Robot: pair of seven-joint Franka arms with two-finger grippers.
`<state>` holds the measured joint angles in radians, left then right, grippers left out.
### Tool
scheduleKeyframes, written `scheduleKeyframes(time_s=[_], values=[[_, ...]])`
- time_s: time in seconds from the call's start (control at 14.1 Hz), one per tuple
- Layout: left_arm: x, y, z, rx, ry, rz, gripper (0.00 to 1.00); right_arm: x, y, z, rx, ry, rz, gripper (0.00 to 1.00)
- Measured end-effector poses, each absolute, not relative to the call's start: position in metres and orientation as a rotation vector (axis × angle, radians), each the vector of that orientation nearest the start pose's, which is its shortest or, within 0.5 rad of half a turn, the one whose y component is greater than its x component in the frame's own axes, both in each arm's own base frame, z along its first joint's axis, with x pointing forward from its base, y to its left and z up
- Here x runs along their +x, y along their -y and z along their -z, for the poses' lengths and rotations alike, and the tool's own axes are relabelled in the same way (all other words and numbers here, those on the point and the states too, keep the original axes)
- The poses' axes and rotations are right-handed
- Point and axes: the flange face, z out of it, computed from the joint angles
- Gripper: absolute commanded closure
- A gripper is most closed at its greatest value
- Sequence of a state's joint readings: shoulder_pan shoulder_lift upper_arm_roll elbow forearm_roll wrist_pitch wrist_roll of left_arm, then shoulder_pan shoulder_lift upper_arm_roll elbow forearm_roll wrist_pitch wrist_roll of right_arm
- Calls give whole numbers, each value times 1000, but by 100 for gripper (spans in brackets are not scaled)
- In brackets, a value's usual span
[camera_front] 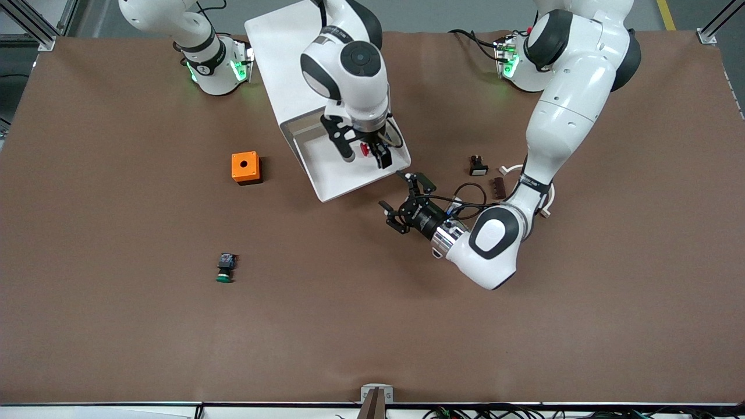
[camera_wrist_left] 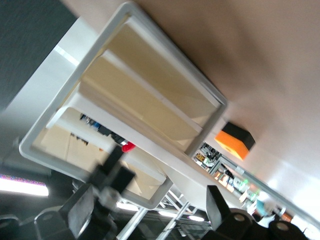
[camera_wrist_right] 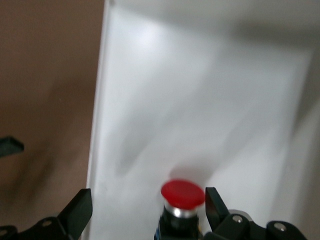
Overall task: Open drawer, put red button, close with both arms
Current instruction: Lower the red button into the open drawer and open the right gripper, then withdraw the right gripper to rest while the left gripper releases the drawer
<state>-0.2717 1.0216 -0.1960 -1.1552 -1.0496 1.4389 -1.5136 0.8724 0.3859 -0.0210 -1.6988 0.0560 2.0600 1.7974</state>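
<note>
The white cabinet [camera_front: 279, 52] lies mid-table with its drawer [camera_front: 340, 185] pulled open toward the front camera. My right gripper [camera_front: 365, 156] hangs over the open drawer with its fingers spread. The red button [camera_front: 365, 149] sits between them, close to one finger but not clamped; in the right wrist view the button [camera_wrist_right: 182, 194] is above the drawer floor [camera_wrist_right: 200, 100] between the spread fingers of the right gripper [camera_wrist_right: 146, 207]. My left gripper [camera_front: 407, 201] is open and empty, raised over the table beside the drawer's front corner. The left wrist view shows the drawer front [camera_wrist_left: 150, 100] and the red button [camera_wrist_left: 128, 146].
An orange box [camera_front: 246, 167] stands beside the drawer toward the right arm's end. A green-capped button [camera_front: 225, 269] lies nearer the front camera. A small black part [camera_front: 478, 166], a brown piece [camera_front: 499, 187] and a white piece [camera_front: 510, 170] lie by the left arm.
</note>
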Motion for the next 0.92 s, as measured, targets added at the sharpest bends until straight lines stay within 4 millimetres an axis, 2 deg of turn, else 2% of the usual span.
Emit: scheduleKeyframes(time_s=[0.14, 0.21, 0.36, 0.5, 0.64, 0.78, 0.92], values=[[624, 361, -230, -2227, 1543, -2048, 1, 469, -461, -393, -2907, -1325, -108, 0], [629, 359, -241, -2374, 1500, -1977, 1, 488, -440, -404, -2964, -1228, -131, 0], [634, 366, -265, -2633, 1446, -1744, 1, 521, -393, -422, -3065, -1017, -190, 0], [634, 383, -287, -2807, 1417, -1484, 1, 550, -339, -440, -3119, -816, -236, 0], [630, 404, -309, -2961, 1346, -1166, 1, 574, -275, -460, -3147, -638, -271, 0], [620, 430, -331, -3076, 1233, -849, 1, 589, -210, -478, -3173, -498, -296, 0], [604, 455, -338, -3114, 1084, -632, 1, 595, -158, -494, -3175, -391, -326, 0]])
